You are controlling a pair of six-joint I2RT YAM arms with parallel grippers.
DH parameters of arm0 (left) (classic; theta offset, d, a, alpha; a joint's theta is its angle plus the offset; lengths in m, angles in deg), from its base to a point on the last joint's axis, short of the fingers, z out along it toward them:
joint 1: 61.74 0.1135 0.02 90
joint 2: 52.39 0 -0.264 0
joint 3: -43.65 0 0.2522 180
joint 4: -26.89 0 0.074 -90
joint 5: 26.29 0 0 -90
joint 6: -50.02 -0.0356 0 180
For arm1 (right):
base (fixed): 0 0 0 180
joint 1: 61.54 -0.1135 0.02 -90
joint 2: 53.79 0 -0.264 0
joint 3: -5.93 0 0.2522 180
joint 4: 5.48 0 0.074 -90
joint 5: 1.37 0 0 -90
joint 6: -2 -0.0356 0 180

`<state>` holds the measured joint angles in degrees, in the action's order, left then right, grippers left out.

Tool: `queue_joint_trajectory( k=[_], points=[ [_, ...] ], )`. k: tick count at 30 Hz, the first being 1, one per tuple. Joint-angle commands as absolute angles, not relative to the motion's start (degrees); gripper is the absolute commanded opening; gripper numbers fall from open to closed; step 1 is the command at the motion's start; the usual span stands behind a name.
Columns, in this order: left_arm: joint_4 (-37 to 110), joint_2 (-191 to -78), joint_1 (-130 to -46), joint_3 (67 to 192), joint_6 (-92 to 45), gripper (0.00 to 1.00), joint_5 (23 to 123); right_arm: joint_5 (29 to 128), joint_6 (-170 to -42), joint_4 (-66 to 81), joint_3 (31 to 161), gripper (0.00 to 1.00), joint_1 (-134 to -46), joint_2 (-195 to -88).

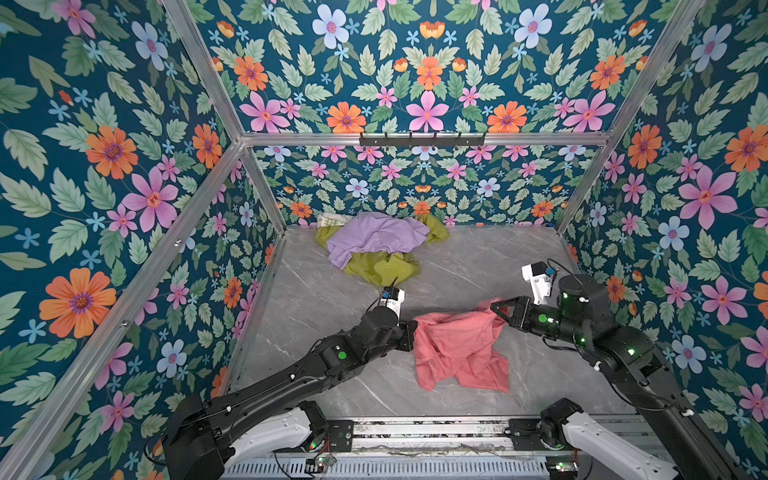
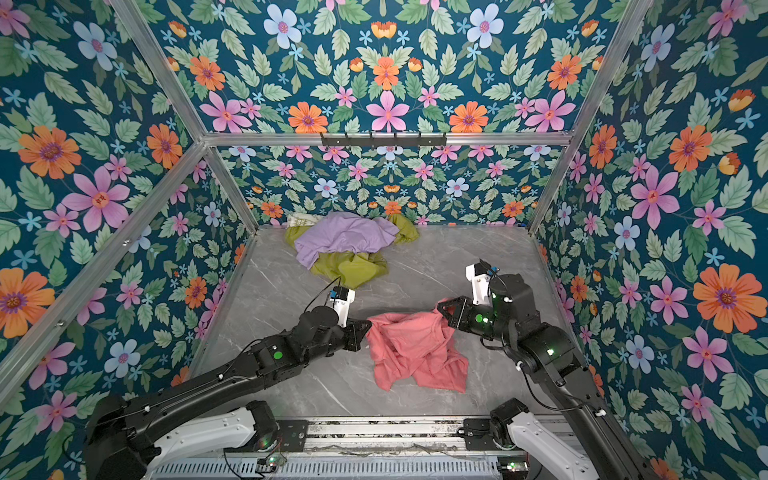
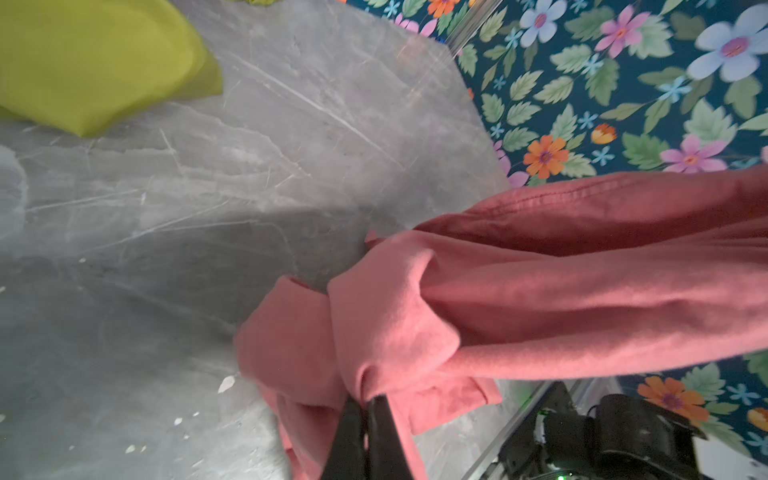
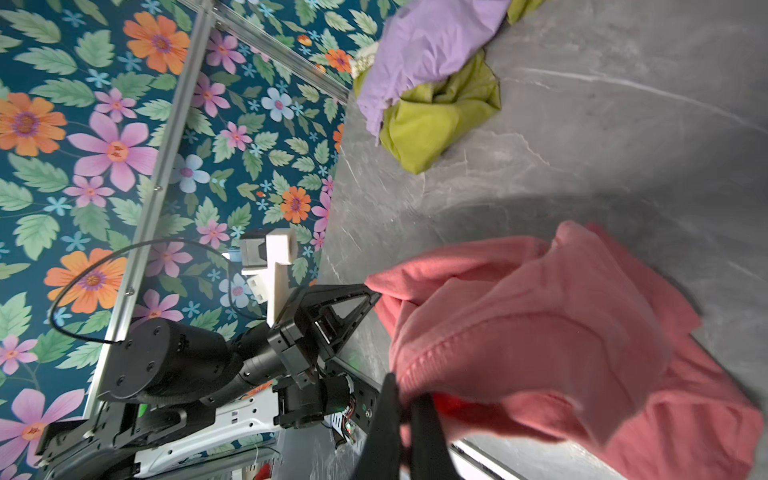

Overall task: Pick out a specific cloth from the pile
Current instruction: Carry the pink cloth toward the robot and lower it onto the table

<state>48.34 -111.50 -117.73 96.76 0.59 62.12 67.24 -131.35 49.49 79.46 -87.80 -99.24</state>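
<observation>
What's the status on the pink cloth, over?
Left gripper shut on pink cloth. Right gripper shut on it too. Cloth apart from pile. Nothing in the way.

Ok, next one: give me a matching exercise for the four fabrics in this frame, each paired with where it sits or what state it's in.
Things:
1. salmon-pink cloth
2. lilac cloth
3. olive-green cloth
4. cream patterned fabric

Places or states:
A. lying on top of the pile
B. pinched by the left gripper and the right gripper, apart from the other fabrics
C. only a small bit showing, at the pile's far edge
D. under the lilac one, spilling out toward the front

Pairs: 1-B, 2-A, 3-D, 4-C.
</observation>
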Motion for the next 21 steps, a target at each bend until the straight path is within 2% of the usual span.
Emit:
queue_joint_trajectory(
  k=[1, 8, 16, 21],
  points=[
    [48.84, -111.92, -117.88, 94.6, -0.23, 0.0, 63.01, 66.39, -134.03, 51.17, 74.35, 0.0, -87.92, -97.46],
    [47.88, -113.16, -118.78, 94.4, -0.84, 0.0, 64.0, 67.76, -136.48, 52.15, 58.24, 0.0, -88.35, -93.58],
    [48.39, -114.86, -118.82, 95.15, -2.87, 0.0, 65.93, 70.73, -134.64, 51.21, 50.82, 0.0, -88.52, -100.31],
    [48.34, -113.65, -118.83, 94.07, -2.72, 0.15, 65.14, 75.66, -132.64, 51.85, 49.37, 0.0, -88.52, -103.41]
  ],
)
